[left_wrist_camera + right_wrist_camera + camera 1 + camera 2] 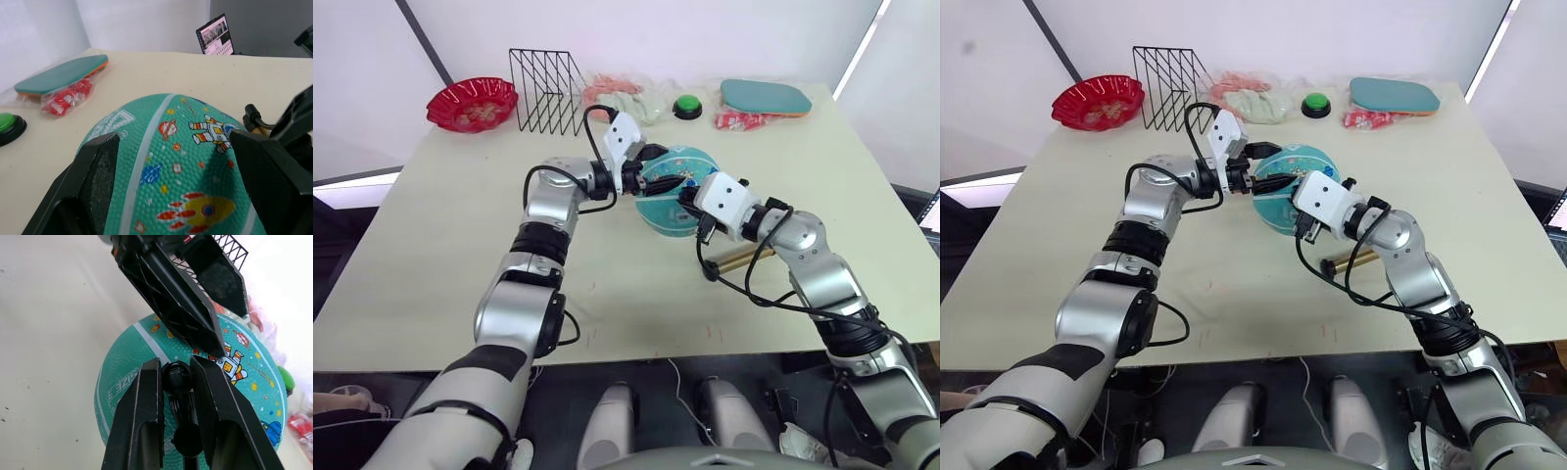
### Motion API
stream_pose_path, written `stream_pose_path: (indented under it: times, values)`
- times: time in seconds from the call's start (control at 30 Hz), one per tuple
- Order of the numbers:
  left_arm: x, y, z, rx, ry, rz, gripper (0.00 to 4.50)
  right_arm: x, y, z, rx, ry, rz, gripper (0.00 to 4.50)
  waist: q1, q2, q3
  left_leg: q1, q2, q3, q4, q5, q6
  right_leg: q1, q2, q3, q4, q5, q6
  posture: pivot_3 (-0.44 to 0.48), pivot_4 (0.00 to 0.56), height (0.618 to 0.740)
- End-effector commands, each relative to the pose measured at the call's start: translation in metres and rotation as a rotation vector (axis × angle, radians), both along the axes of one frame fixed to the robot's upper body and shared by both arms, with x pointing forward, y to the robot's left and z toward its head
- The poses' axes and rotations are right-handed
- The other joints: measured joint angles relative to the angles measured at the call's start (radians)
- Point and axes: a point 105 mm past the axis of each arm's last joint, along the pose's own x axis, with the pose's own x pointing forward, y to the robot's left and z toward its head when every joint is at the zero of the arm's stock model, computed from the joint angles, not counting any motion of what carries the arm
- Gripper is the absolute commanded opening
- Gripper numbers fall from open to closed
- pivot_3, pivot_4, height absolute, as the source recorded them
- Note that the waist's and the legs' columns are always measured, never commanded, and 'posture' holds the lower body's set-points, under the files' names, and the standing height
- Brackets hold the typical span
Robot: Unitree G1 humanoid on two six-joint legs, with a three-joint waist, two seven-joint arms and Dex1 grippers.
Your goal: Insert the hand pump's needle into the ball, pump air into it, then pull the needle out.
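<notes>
Left gripper [171, 196] is part open above the ball [671, 201] near the middle of the table [440, 264], neither finger [95, 181] against a flank, so it is not clamped on the ball and does not steady it. Surface of the ball is pebbled rubber with printed cartoons and white seam lines; judged grippy rather than slick, light for its bulk, and likely soft enough to dent under the pads, so a firm but not crushing hold on opposite flanks looks right. Being round, it will roll off if that hold slackens. Right gripper [177, 396], just to the right and touching distance from the ball, is closed on the small black fitting [177, 378] at the end of the hose [734, 284], the fitting pinched between both fingers and aimed at the ball's skin. Needle itself is too thin to make out; judged fragile and easily bent, so the fitting is the correct place to hold, pushing straight along its axis. Hose is thin and limp, gives no stiffness. Pump [744, 258], bronze-gold barrel, lies on the table under the right forearm, untouched; rigid, light, best taken by the barrel and handle. At the far edge: red bowl [472, 104], wire rack [546, 90], green button [686, 106], teal paddle [766, 96].
</notes>
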Motion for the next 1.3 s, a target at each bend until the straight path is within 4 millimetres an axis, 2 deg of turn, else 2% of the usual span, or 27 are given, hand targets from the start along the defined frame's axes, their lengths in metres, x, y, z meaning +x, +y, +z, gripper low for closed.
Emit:
stream_pose_path:
  times: [0.03,0.17,0.7,1.3]
  values:
    - [0.003,-0.001,-0.012,0.083,-0.013,0.024,3.8,-0.004,0.001,0.019,0.057,-0.042,0.02,0.34,0.0,0.0,0.0,0.0,0.0,0.0,0.0,0.0,0.0,0.0,0.0,0.0,0.0,0.0,0.0,0.0,0.15,0.74]
    - [0.004,0.002,-0.035,0.138,0.008,0.057,3.8,-0.007,0.002,0.027,0.074,-0.035,0.04,0.34,0.001,0.0,0.0,0.001,0.0,0.0,0.0,0.0,0.0,0.0,0.0,0.0,0.0,0.0,0.0,0.0,0.15,0.74]
    - [0.005,0.019,-0.082,0.267,0.072,0.125,3.8,-0.025,0.008,0.065,0.117,-0.032,0.08,0.34,0.007,0.0,0.0,0.002,0.0,0.0,0.001,0.0,0.0,0.002,0.0,0.0,0.0,0.0,0.0,0.0,0.15,0.74]
    - [0.0,0.017,-0.098,0.321,0.074,0.103,3.8,-0.046,0.006,0.098,0.206,-0.005,0.082,0.34,0.018,0.0,0.0,0.0,-0.001,-0.001,0.001,0.0,0.0,0.002,-0.001,-0.001,0.0,0.0,0.0,0.0,0.15,0.74]
